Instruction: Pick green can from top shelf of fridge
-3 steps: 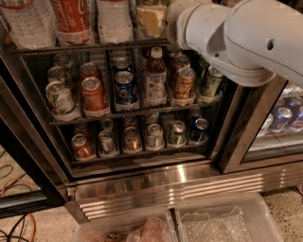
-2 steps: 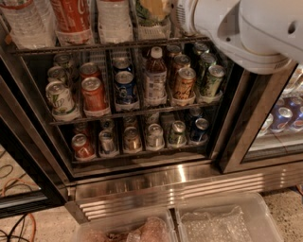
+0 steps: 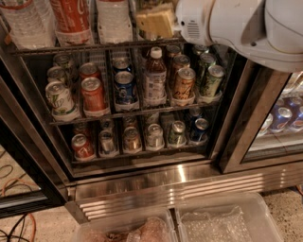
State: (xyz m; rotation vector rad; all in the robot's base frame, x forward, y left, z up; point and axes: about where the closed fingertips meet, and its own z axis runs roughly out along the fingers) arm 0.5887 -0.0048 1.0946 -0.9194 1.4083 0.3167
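Lifted higher, jaws now front green can (image 3: 149, 4) on top shelf (image 3: 71, 47).

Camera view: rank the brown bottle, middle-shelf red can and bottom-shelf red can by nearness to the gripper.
Gripper is at the top shelf.
1. Brown bottle, just below.
2. Middle-shelf red can, lower left.
3. Bottom-shelf red can, far lower left.

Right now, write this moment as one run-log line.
gripper at top shelf, right of bottles | green can: not visible past gripper | grasp: unconfirmed
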